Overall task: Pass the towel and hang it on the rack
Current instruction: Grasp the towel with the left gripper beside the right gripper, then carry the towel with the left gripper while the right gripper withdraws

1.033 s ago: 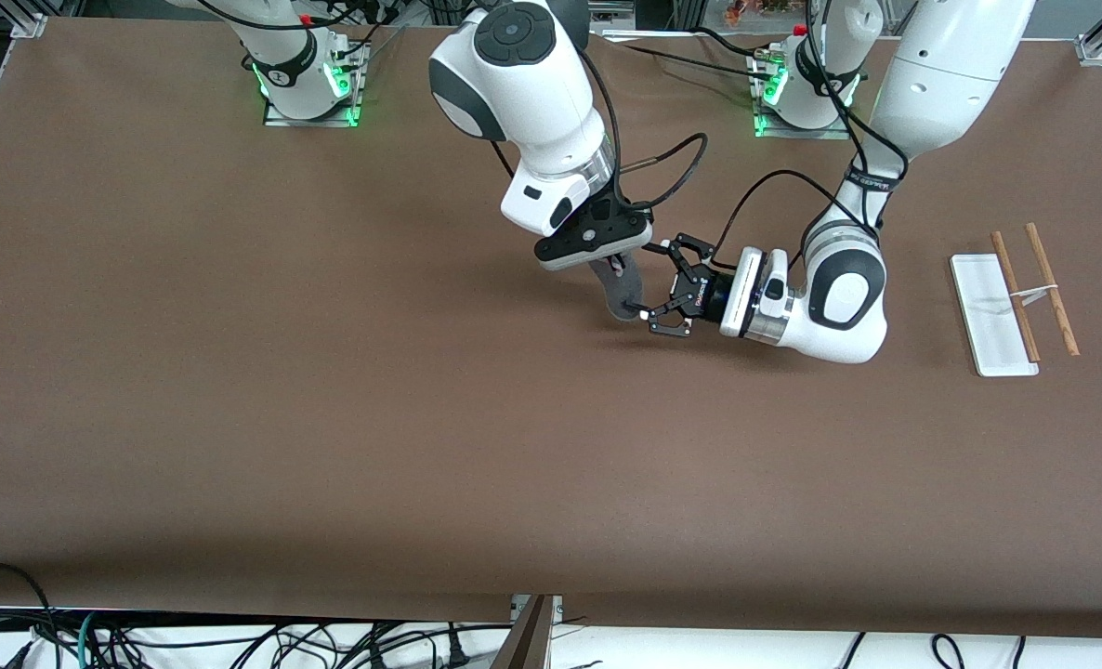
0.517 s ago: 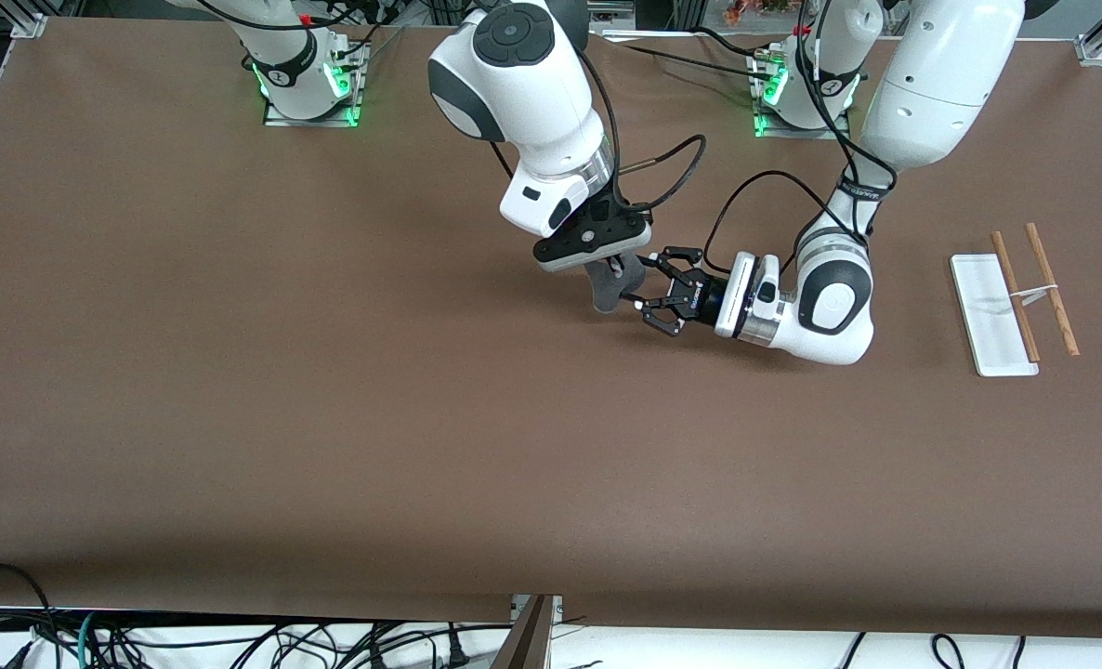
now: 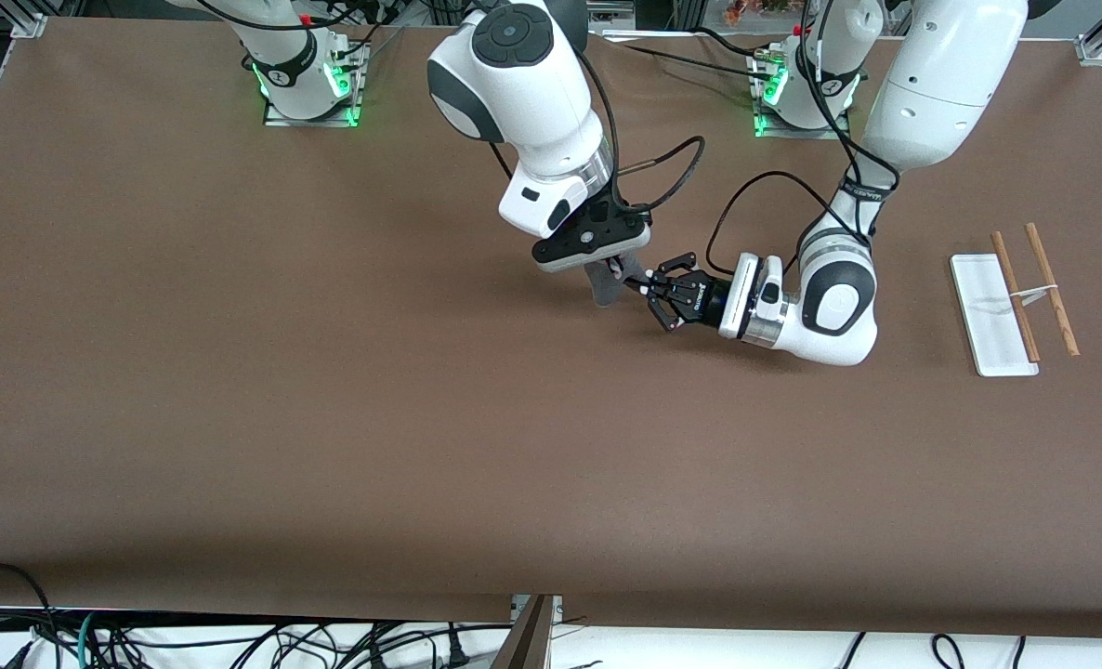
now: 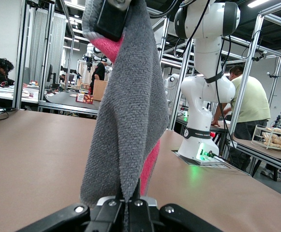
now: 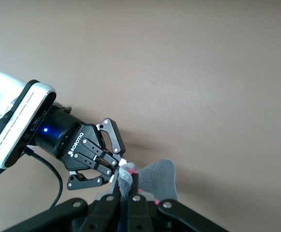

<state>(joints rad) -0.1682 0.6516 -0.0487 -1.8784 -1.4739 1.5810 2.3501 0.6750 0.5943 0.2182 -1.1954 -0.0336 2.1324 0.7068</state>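
The towel (image 3: pixel 603 286), dark grey with a pink inner face, hangs over the middle of the table from my right gripper (image 3: pixel 612 270), which is shut on its upper end. My left gripper (image 3: pixel 643 290) reaches in sideways and is shut on the towel's lower edge. In the left wrist view the towel (image 4: pixel 125 101) rises from my left gripper (image 4: pixel 128 189) up to the right gripper (image 4: pixel 112 19). The right wrist view shows the towel (image 5: pixel 155 175) pinched in my right gripper (image 5: pixel 126 179), with the left gripper (image 5: pixel 112 168) beside it. The rack (image 3: pixel 990 321) stands at the left arm's end of the table.
The rack has two thin brown rods (image 3: pixel 1016 297) over its white base. The brown tabletop (image 3: pixel 328 418) spreads under both arms. Cables (image 3: pixel 235 641) hang below the table edge nearest the front camera. The arm bases (image 3: pixel 309 84) stand along the edge farthest from it.
My left gripper went from wide open to shut on the towel's lower edge, shifting slightly down. The towel is drawn up shorter. The right gripper held still.
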